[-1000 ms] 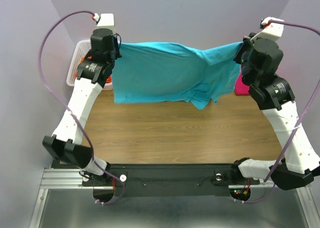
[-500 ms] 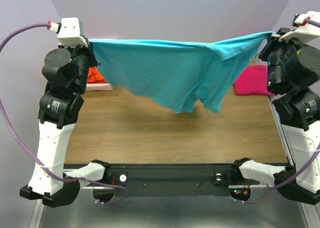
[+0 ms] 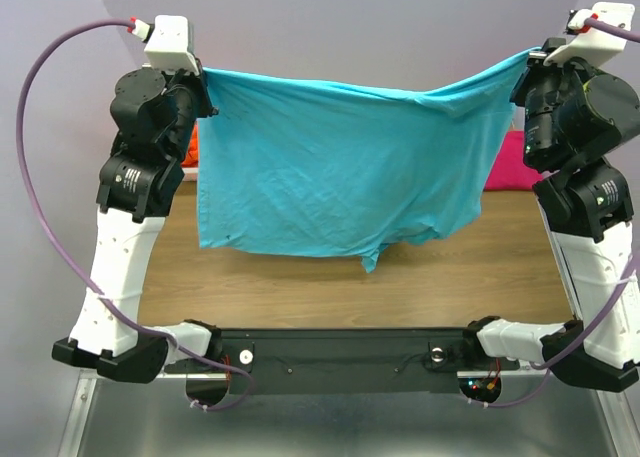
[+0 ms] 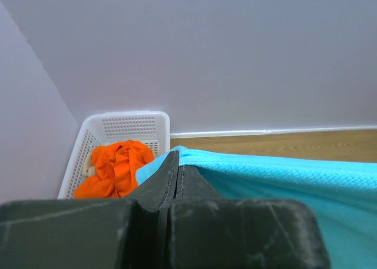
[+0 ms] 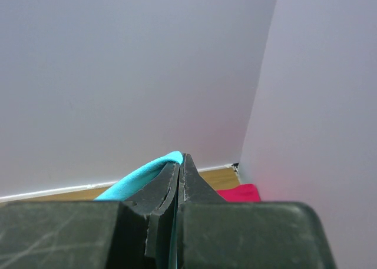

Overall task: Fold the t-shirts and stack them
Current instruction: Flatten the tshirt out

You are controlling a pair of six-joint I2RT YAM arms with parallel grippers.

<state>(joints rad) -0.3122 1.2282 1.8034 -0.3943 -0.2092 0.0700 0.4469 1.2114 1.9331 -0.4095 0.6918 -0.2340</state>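
Overhead, a wooden table [image 3: 300,277] fills the scene, and above it a turquoise t-shirt [image 3: 340,172] hangs spread like a curtain, sagging in the middle. The left gripper [image 4: 175,158] is pinched fully closed on the shirt's top corner above the table's far left. The right gripper [image 5: 179,161], also clamped tight, holds the opposite corner above the table's far right. A white basket [image 4: 126,123] sits at the table's far-left corner with an orange t-shirt [image 4: 115,166] bunched inside. A pink t-shirt [image 3: 505,167] lies at the table's far-right edge. Likely risks are that either thin pinch slips if the arms stretch the cloth harder, dropping a corner, or that uneven lowering crumples the dangling lower flap underneath.
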